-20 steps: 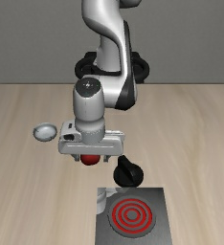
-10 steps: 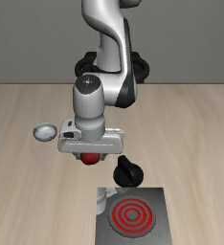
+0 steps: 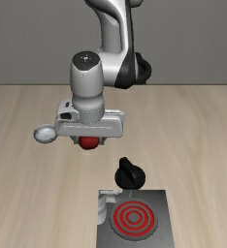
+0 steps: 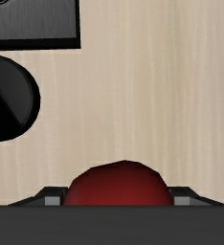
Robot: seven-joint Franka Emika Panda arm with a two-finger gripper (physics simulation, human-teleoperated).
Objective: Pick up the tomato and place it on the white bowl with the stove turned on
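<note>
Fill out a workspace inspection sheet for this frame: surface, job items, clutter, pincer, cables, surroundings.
Surface: light wooden table, no spills or marks seen.
Job's things: tomato sits between the pincer's fingers. The white bowl sits at the exterior view's left of the tomato, apart from it. The stove shows glowing red rings, so it looks on.
Clutter: one black object between tomato and stove; what it is cannot be told.
Grippers: pincer shut on the tomato from two sides.
Cables: nothing seen.
Surroundings: plain grey wall behind the table.
</note>
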